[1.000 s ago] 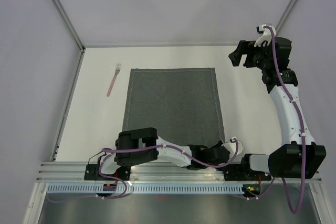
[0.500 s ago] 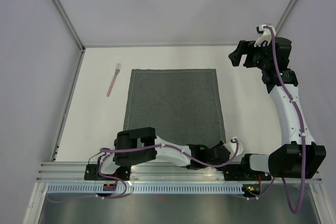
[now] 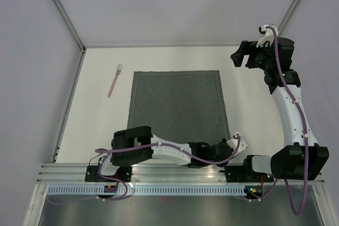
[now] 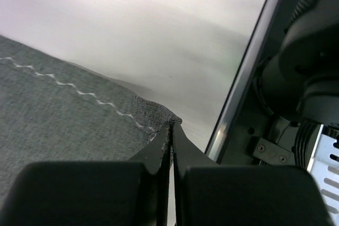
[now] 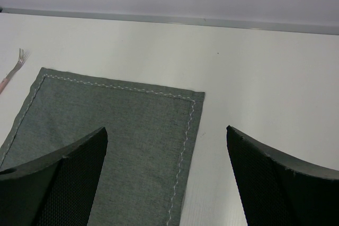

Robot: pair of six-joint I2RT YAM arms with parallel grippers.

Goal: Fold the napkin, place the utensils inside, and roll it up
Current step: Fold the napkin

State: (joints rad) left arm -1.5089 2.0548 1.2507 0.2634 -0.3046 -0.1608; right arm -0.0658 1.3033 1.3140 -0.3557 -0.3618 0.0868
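The left arm (image 3: 169,151) has its jaws shut on the near-right corner of the napkin (image 3: 177,104) and has tugged it slightly nearer: folding is starting. The right arm (image 3: 288,104) waits beyond the napkin's far-right corner, jaws wide. The fork (image 3: 114,81) lies left of the napkin.

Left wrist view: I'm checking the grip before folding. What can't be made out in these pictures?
- Left wrist: shut left gripper covers the dark grey fabric napkin's pinched corner.
- Top: left arm hides its near edge.
- Right wrist: frame edge cuts the pink-handled metal fork.
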